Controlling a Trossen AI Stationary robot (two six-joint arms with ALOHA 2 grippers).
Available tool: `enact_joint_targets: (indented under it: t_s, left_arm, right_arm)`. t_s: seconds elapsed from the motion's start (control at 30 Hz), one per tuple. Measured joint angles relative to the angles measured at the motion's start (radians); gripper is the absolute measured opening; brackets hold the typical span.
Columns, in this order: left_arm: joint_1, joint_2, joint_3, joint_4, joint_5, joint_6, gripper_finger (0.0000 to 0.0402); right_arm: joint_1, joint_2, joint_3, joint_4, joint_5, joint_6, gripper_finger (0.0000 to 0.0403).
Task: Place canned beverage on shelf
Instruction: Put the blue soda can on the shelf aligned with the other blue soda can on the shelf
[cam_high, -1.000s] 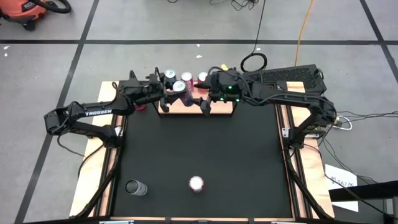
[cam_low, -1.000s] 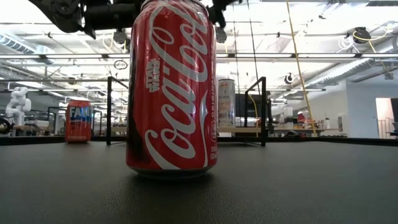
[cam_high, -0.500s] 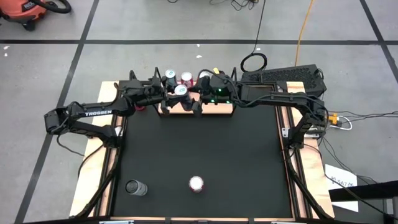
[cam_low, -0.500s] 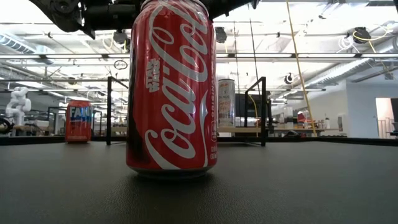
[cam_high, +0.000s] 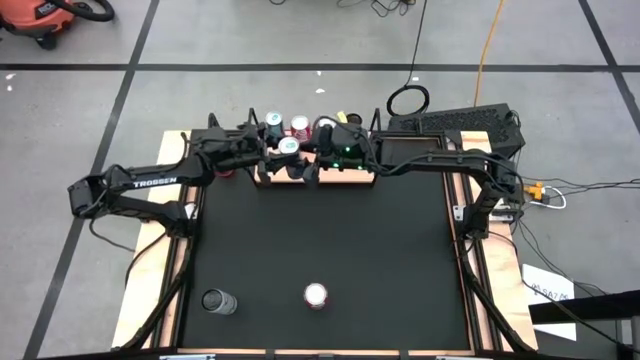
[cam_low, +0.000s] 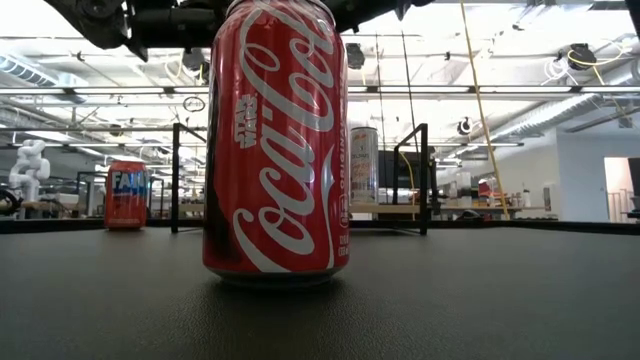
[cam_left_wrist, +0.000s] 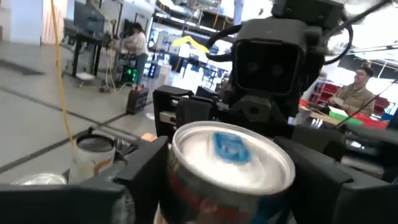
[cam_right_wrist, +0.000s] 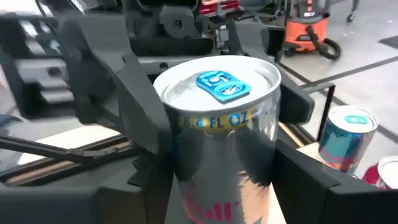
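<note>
Your right claw (cam_right_wrist: 217, 186) sits around the slim silver can (cam_high: 289, 147) at the far edge of the table (cam_high: 320, 240), and the left claw (cam_left_wrist: 230, 186) sits around that same can from the opposite side, so the two face each other with the can between them. The right claw has closed on the can, but for the left claw, you cannot tell whether it is pinching the can or only flanking it. The can stands upright, blue pull-tab up, with its long axis vertical. It is over the left part of the shelf (cam_high: 362, 174), just in front of the four cans (cam_high: 299, 125) already standing at the back. Whether its base rests on the board is hidden by the arms. Neither arm is nearer, so what matters is which claw carries the weight. Be sure the right one does before the left lets go fully, and any retreat should run sideways, away from the can, not toward the back row.
</note>
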Motion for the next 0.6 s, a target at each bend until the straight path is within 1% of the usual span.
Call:
enact_joint_targets:
  t_s: [0.1,0.17,0.27,0.33,0.5,0.6]
  left_arm:
    - [0.03,-0.059,0.001,-0.098,0.019,0.025,0.0307]
    - [0.05,-0.11,0.002,-0.175,0.021,0.068,0.0321]
    - [0.079,-0.19,0.003,-0.289,0.02,0.126,0.0329]
    - [0.095,-0.242,0.003,-0.344,-0.01,0.143,0.0331]
    - [0.11,-0.336,0.003,-0.464,-0.059,0.16,0.0332]
    - [0.11,-0.37,0.003,-0.52,-0.07,0.16,0.0333]
  right_arm:
    - [-0.001,0.009,-0.002,0.01,0.011,-0.018,0.0212]
    - [-0.003,0.024,-0.002,0.033,0.018,-0.03,0.0212]
    - [-0.004,0.058,-0.002,0.062,0.017,-0.037,0.0212]
    - [-0.003,0.095,-0.002,0.097,0.002,-0.054,0.0212]
    - [-0.021,0.192,-0.002,0.217,-0.147,-0.079,0.0219]
    - [-0.041,0.248,-0.002,0.281,-0.176,-0.089,0.0219]
